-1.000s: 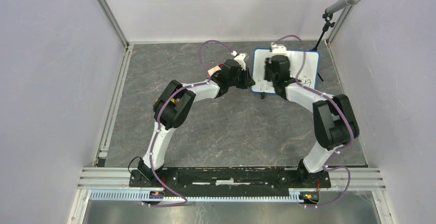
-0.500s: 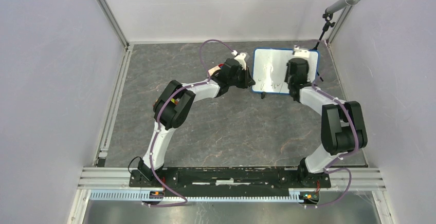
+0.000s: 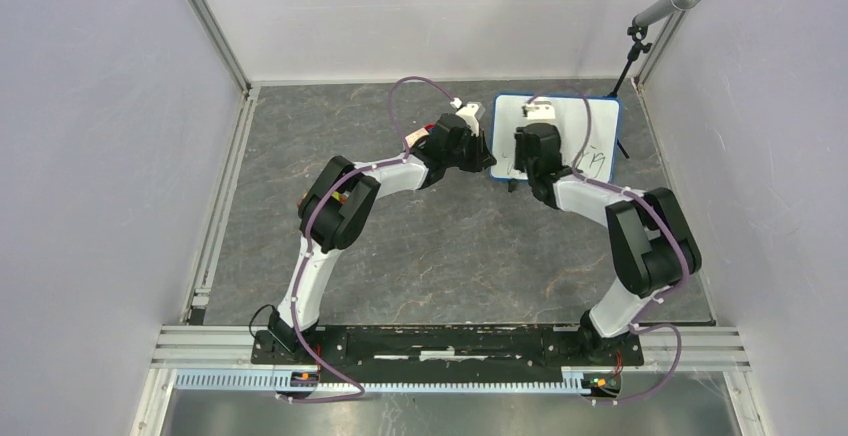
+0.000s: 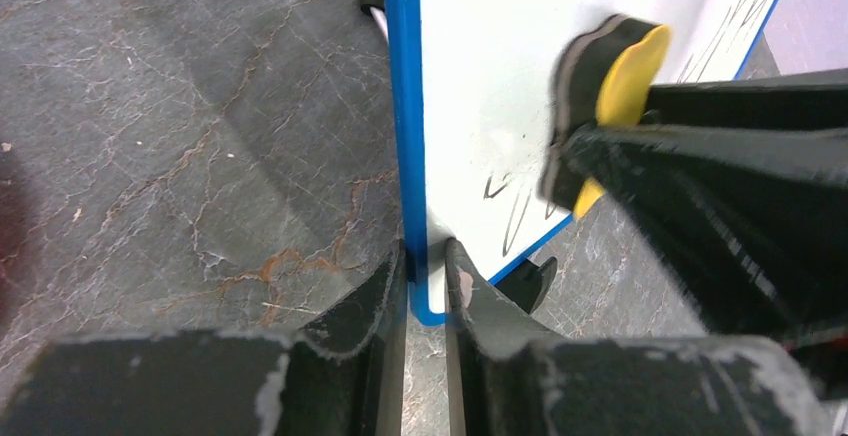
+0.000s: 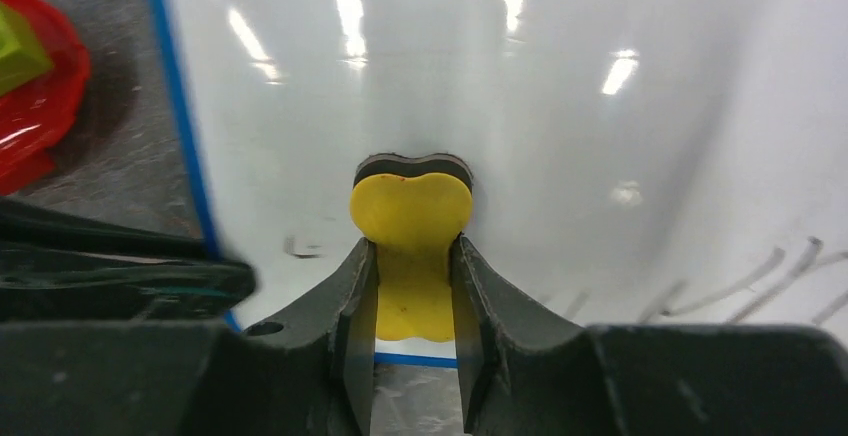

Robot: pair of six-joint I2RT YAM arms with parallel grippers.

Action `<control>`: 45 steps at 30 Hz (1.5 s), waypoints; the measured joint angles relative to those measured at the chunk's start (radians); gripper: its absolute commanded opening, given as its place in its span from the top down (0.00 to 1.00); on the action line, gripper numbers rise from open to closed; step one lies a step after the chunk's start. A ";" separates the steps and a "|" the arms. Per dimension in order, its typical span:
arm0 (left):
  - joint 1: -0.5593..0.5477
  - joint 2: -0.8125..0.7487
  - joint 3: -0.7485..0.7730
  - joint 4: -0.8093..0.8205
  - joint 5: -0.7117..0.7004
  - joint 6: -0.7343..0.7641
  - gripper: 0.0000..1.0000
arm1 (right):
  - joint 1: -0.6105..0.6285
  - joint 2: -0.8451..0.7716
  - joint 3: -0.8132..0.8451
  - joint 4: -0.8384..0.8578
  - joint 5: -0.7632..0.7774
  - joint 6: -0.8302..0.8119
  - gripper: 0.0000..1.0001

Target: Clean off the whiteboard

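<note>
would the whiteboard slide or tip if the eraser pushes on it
Probably slides easily: the whiteboard sits on short feet, likely why the left tool clamps its blue rim. It looks stiff and light; the glossy face should let the eraser glide.

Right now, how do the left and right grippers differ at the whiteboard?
Hold: the left gripper has its jaws shut on the blue rim of the whiteboard, at a corner; the right gripper has its jaws shut on a yellow eraser.
Place: the left gripper sits at the board's edge; the right gripper is over its white face, eraser felt against it.
Shared: both are shut, both at the board.
</note>
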 measured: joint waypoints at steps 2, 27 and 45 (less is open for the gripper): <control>0.000 0.000 0.000 -0.001 0.001 0.000 0.98 | -0.045 -0.029 -0.051 0.037 -0.010 0.013 0.66; 0.001 0.000 0.005 -0.008 0.002 0.002 0.98 | 0.089 0.000 -0.192 0.278 0.192 -0.039 0.66; 0.002 0.000 0.007 -0.012 0.007 0.006 0.92 | 0.020 -0.030 -0.207 0.291 0.146 -0.014 0.65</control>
